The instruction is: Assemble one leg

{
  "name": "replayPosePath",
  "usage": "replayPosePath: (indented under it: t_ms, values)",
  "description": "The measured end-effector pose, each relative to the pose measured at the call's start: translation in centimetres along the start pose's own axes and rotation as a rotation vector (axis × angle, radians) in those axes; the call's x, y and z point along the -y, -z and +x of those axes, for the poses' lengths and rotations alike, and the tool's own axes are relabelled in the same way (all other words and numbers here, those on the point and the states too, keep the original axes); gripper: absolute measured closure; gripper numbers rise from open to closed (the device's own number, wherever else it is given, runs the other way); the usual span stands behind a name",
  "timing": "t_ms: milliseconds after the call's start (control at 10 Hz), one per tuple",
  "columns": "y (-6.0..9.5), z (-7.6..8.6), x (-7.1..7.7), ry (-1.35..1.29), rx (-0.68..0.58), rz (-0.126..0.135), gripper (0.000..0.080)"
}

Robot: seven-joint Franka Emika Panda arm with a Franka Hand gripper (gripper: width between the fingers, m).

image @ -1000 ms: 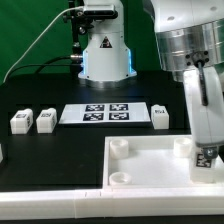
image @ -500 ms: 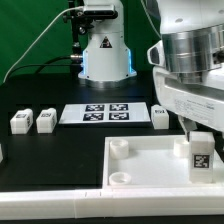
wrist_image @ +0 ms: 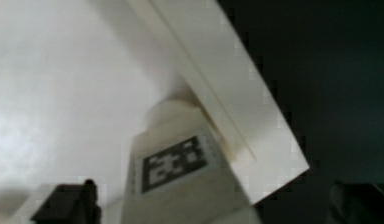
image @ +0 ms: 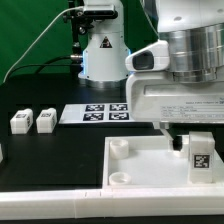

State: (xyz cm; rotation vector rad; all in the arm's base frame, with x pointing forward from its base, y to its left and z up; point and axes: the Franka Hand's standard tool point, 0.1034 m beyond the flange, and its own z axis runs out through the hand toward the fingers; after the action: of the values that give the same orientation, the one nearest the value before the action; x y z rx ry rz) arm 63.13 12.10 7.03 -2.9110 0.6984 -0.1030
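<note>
A leg [image: 200, 155], a small white block with a black-and-white tag, stands upright in the big white slab's [image: 145, 170] corner socket on the exterior view's right. My gripper [image: 196, 135] hangs just above and around its top, jaws open, with a gap on each side. In the wrist view the leg [wrist_image: 192, 150] rises between my two dark fingertips [wrist_image: 64, 203], against the slab's rim [wrist_image: 224, 70]. My gripper [wrist_image: 210, 208] holds nothing. Two more legs [image: 20, 121] [image: 45, 120] stand on the black table at the exterior view's left.
The marker board [image: 95, 113] lies flat behind the slab. A white robot base [image: 105, 55] with cables stands at the back. Another white part [image: 2, 152] shows at the exterior view's left edge. An empty round socket [image: 121, 147] sits at the slab's near-left corner.
My fingers were shut around the leg in the socket; they have let go. The hand has turned, and its body now covers the leg beside the marker board.
</note>
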Motion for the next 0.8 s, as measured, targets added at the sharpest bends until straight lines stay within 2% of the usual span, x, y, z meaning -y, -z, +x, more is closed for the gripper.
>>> replayPosePath:
  t_ms: [200,300,500,600,800]
  values:
    - [0.18,0.17,0.29,0.179,-0.015,-0.023,0.0151]
    - [0.15,0.18,0.22,0.168,-0.014,-0.023,0.0151]
    - [0.15,0.18,0.22,0.164,-0.014,-0.022,0.0411]
    - [0.09,0.21,-0.04,0.056,-0.014,-0.024,0.0496]
    - [0.06,0.26,-0.19,-0.116,-0.015,-0.023,0.0497]
